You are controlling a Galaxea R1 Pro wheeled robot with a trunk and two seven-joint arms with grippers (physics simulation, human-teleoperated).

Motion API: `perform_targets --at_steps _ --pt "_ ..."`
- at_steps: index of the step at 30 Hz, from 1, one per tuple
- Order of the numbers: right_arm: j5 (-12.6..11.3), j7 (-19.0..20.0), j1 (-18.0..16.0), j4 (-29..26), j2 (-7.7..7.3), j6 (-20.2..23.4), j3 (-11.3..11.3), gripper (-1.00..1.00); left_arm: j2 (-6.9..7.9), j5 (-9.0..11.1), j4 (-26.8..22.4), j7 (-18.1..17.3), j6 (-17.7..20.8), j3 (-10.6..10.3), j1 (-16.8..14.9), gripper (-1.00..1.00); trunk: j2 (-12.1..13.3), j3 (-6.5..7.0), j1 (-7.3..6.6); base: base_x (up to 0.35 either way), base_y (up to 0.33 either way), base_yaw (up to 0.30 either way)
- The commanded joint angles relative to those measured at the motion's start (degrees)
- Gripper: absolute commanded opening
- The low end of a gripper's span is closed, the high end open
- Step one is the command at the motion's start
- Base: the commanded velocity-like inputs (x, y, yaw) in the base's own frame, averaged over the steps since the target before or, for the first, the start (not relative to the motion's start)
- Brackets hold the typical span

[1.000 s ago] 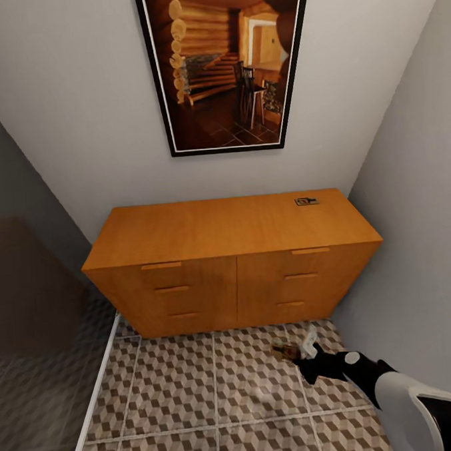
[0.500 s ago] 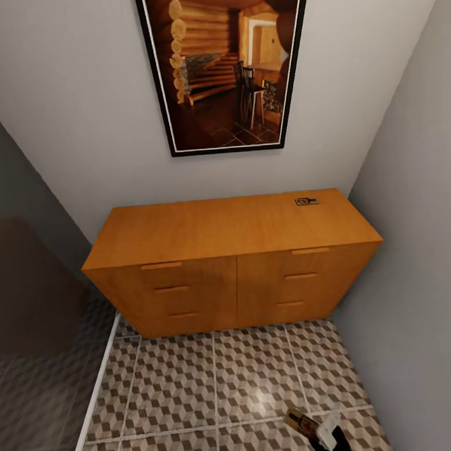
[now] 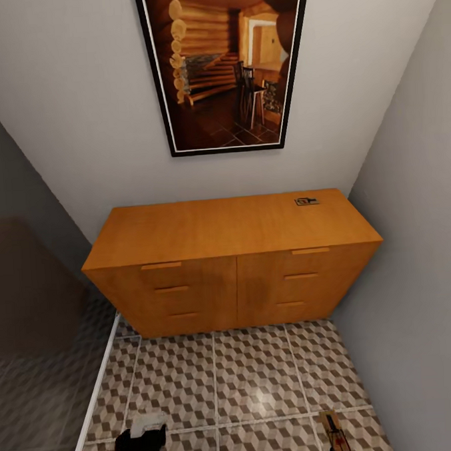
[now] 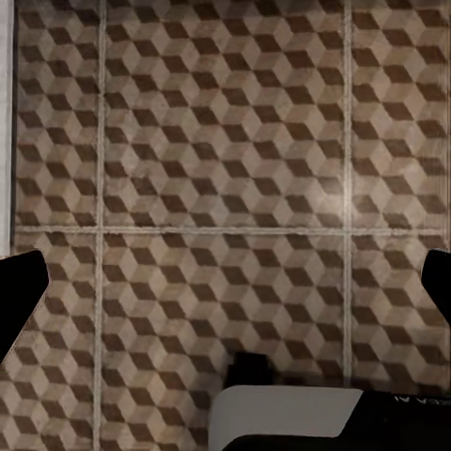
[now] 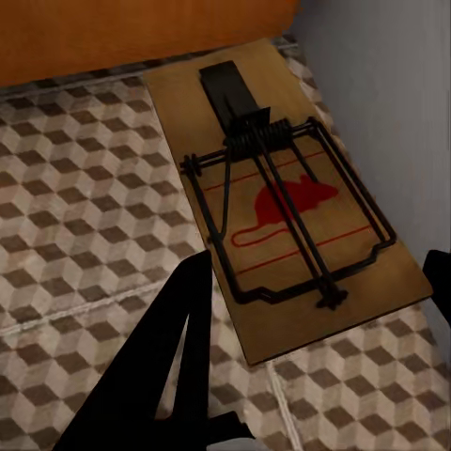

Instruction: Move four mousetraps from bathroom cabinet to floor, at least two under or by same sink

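The orange-brown cabinet [image 3: 230, 252] stands against the far wall with all its drawers closed. One mousetrap [image 3: 306, 201] lies on its top near the back right corner. Another mousetrap [image 3: 333, 432] [image 5: 287, 211] is held above the patterned bathroom floor [image 3: 215, 379] close to the right wall. My right gripper [image 5: 315, 291] holds this trap, one dark finger [image 5: 178, 348] on each side. My left gripper [image 3: 146, 427] [image 4: 225, 282] is open over bare tiles at the lower left. The sink is out of view.
A glass shower screen [image 3: 41, 370] with a white frame closes off the left side. The grey wall [image 3: 416, 294] runs close along the right. A framed picture [image 3: 226, 65] hangs above the cabinet. Open tiles lie between the cabinet and me.
The right arm drew back out of the head view, carrying the mousetrap from near the cabinet back over the floor by the right wall, and still holds it. The left gripper has come into view.
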Motion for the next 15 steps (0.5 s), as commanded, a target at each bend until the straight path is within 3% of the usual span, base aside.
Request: perform_targets --at_steps 1,5,15 --pt "0.42 -0.57 -0.02 -0.4 0.07 -0.18 -0.37 -1.0 -0.22 0.62 -2.81 0.87 2.76 -0.47 -0.03 1.0 -0.1 -0.09 0.03 0.0 0.0 0.0" --pt "0.43 -0.39 0.0 -1.14 -0.05 -0.76 -0.19 -1.0 -1.33 0.55 -8.74 1.13 6.96 -0.58 -0.08 1.0 -0.1 -0.09 0.03 0.0 0.0 0.0" --pt "0.68 -0.25 0.0 -1.22 -0.36 -0.82 0.17 -1.0 -2.27 0.39 -7.66 1.03 6.97 -1.03 -0.06 1.0 -0.1 -0.09 0.03 0.0 0.0 0.0"
